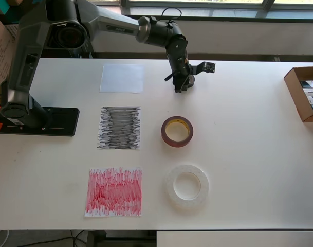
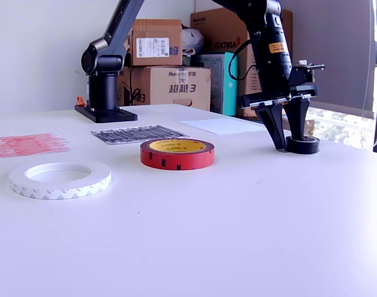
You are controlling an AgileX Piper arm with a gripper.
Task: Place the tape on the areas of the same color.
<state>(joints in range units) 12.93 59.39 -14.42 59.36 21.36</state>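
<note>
On the white tabletop (image 1: 249, 170) we would expect all three rolls to be light, stiff rings, best pinched across one wall, one finger inside the core and one outside. The large translucent white tape roll (image 1: 186, 186) lies flat nearest the camera edge in the overhead view, just right of the red-scribbled sheet (image 1: 114, 192); its wall looks thin and milky with faint print on the side, so we judge it the most likely to flex or slide under a squeeze. The mid-sized dark red tape roll (image 1: 177, 131) with its yellowish core lies flat right of the black-scribbled sheet (image 1: 119, 127); its taller wall should give a firmer hold. The small black tape roll (image 2: 303, 145) sits on the tabletop at the far side, well right of the plain white sheet (image 1: 122, 77) in the overhead view; it is low and compact, so we think the fingers must reach close to the surface to catch it. The tool (image 2: 287, 127) stands over this black roll with its fingers spread, one finger down by the roll's left side in the exterior view and the other over the roll; whether it touches the roll we cannot tell. None of the rolls rests on a sheet yet.
</note>
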